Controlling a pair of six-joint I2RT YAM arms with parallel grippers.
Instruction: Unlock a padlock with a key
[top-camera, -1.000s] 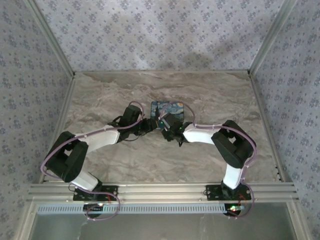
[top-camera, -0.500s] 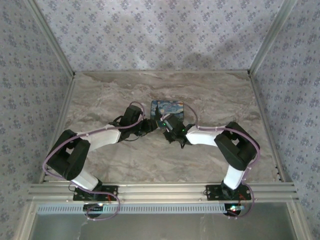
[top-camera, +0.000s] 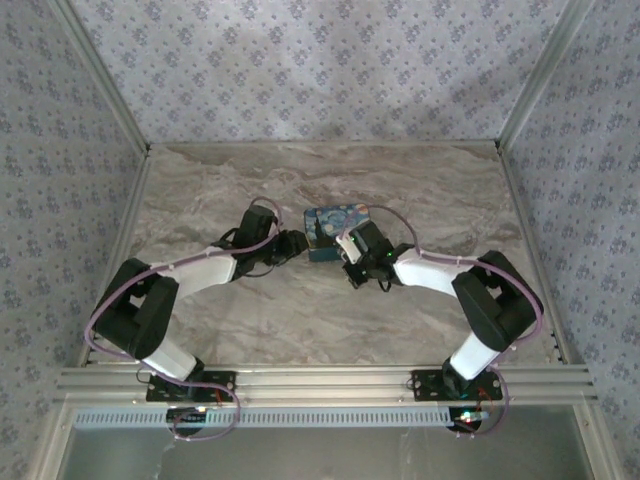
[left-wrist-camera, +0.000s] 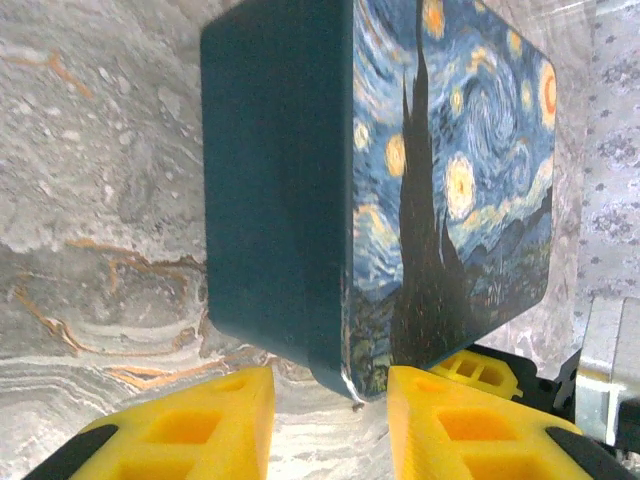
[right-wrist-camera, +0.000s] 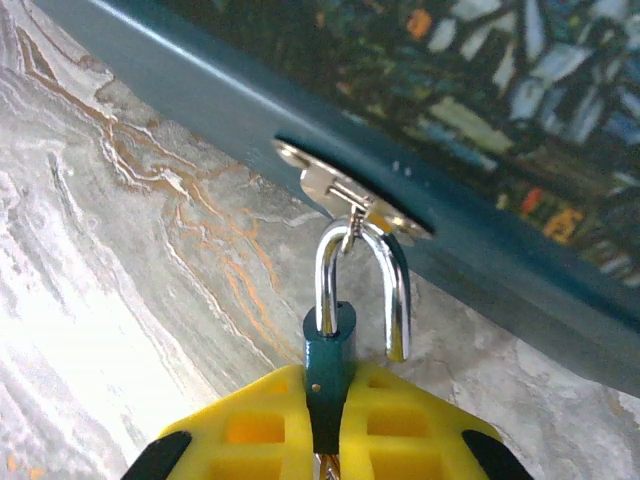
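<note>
Right wrist view: right gripper pinched on teal padlock, shackle hooked through hasp on box side, one leg sprung free. Left gripper spread, box corner between fingers. Bare marble table all round; box shut, contents hidden.

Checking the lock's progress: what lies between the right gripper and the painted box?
The padlock: right wrist view shows the right gripper, jaws shut on its teal body, shackle hooked through the hasp on the box.
</note>
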